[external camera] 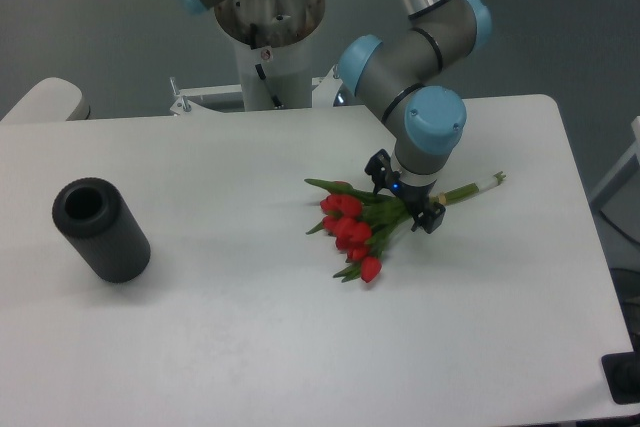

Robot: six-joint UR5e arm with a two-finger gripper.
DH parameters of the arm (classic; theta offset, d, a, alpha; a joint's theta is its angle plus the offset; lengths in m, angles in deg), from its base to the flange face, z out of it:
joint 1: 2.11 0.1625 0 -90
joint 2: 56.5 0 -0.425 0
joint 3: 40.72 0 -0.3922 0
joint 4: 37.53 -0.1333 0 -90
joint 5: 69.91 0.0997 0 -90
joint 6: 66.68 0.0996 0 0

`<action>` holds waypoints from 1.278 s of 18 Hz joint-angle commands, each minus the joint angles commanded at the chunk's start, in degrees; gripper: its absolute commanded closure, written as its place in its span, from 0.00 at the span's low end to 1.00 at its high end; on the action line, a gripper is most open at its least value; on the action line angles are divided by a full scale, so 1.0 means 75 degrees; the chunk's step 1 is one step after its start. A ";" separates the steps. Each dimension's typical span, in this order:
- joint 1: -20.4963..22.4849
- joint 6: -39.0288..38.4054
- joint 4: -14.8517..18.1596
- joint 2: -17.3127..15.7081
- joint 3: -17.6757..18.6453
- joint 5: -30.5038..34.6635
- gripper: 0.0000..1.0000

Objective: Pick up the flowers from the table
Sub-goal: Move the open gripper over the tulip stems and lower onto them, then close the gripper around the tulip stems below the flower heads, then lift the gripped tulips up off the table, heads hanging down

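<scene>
Tool (403,193) spread wide astride slender pale stems of the flowers (354,228), glossy red buds lying on the smooth white tabletop (250,327).

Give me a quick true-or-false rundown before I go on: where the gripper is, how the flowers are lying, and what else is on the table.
1. The gripper is over the stems of the flowers, one finger on each side. True.
2. The flowers are already lifted clear of the table. False: the bunch lies flat on the tabletop.
3. The red buds point toward the camera-left side and the pale stem ends toward the right. True.
4. The black cylinder is touching the flowers. False: it lies well apart, near the left side of the table.
5. The jaws are fully shut on the stems. False: the fingers stand apart, straddling them.
</scene>
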 joint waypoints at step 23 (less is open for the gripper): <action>0.0070 0.0129 0.1521 -0.0187 -0.1533 -0.0689 0.64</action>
